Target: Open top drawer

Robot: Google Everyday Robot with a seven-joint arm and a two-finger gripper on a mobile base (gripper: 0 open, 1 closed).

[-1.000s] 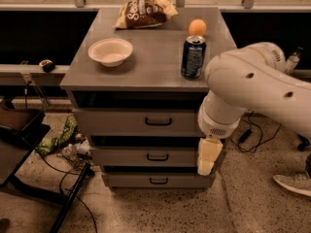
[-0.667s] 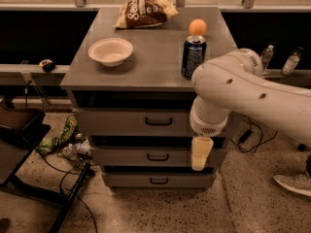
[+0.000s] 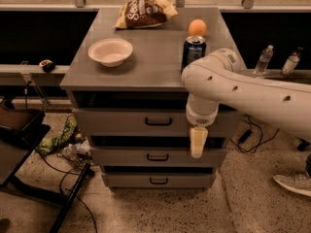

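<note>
The top drawer (image 3: 121,123) is the uppermost of three grey drawers in a grey cabinet, and its front sits flush, shut. Its small black bar handle (image 3: 158,122) is in the middle of the panel. My gripper (image 3: 198,142) is cream-coloured and hangs pointing down from the white arm (image 3: 243,89). It is in front of the right part of the drawer fronts, right of the handle and a little below it. It holds nothing that I can see.
On the cabinet top (image 3: 155,67) stand a white bowl (image 3: 110,51), a chip bag (image 3: 143,12), an orange (image 3: 197,27) and a blue can (image 3: 193,50). Two narrower drawers (image 3: 158,157) lie below. Litter (image 3: 60,140) and a black stand (image 3: 24,130) are left; bottles (image 3: 263,59) and a shoe (image 3: 291,183) are right.
The arm has swung left and slightly down, carrying the gripper from the cabinet's right edge closer to the top drawer's handle. The drawers have not moved.
</note>
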